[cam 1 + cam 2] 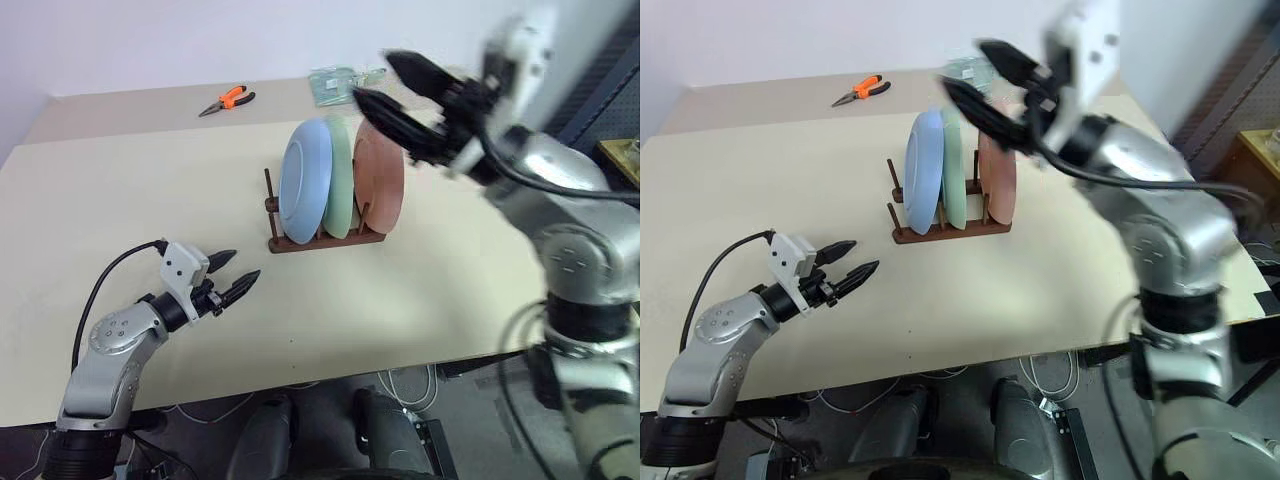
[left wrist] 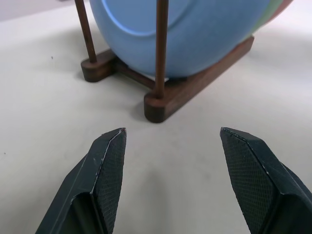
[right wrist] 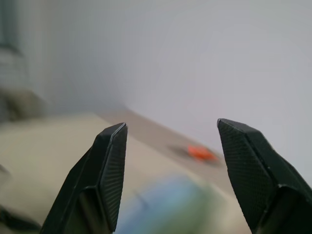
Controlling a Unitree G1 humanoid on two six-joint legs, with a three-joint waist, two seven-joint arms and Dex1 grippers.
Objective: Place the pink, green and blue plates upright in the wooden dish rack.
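Observation:
The wooden dish rack sits mid-table with three plates standing upright in it: the blue plate on the left, the green plate in the middle, the pink plate on the right. My right gripper hangs open in the air above and to the right of the plates, holding nothing. My left gripper is open and empty, low over the table at the front left, well short of the rack. In the left wrist view the blue plate and a rack rail lie just beyond the open fingers.
Orange-handled pliers lie at the far edge of the table, left of centre. A pale green packet rests at the back behind the rack. Cables hang under the table's front edge.

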